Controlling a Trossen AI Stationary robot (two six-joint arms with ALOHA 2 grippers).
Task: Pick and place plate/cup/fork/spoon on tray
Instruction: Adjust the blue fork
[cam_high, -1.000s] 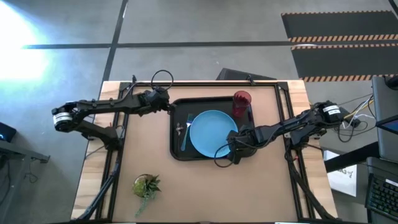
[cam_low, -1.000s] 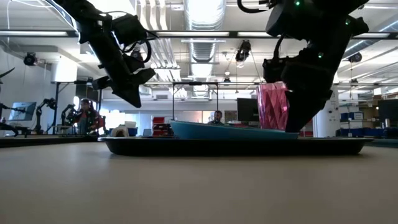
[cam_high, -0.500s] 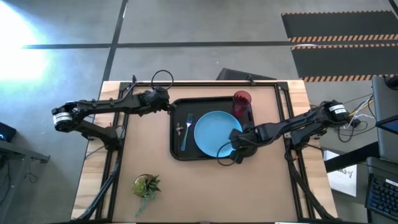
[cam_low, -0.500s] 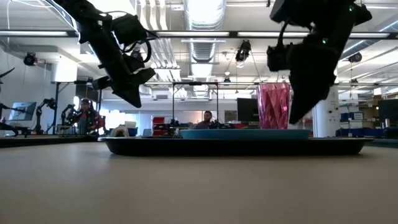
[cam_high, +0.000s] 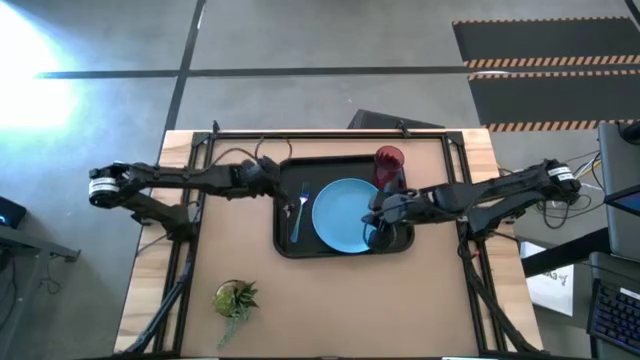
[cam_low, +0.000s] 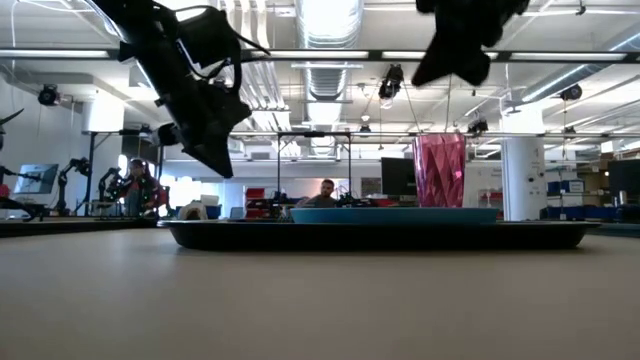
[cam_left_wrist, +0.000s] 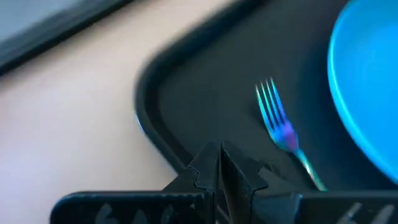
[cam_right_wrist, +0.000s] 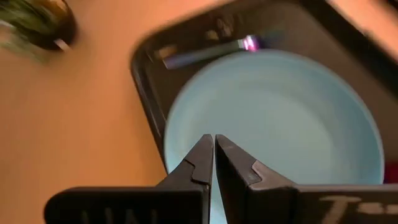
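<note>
Resting on the wooden table (cam_high: 230, 250), the tray (cam_high: 283, 215) sits beneath both hands, pressed together

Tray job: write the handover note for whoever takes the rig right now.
Left pincer: shut, empty, raised at the tray's left rim.
Right pincer: shut, empty, above the plate's right edge.
On the tray: plate lying flat, cup upright in the far right corner, fork left of the plate, spoon beside the fork.
Done: all four pieces placed.
Left: nothing visible; retract the arms.
</note>
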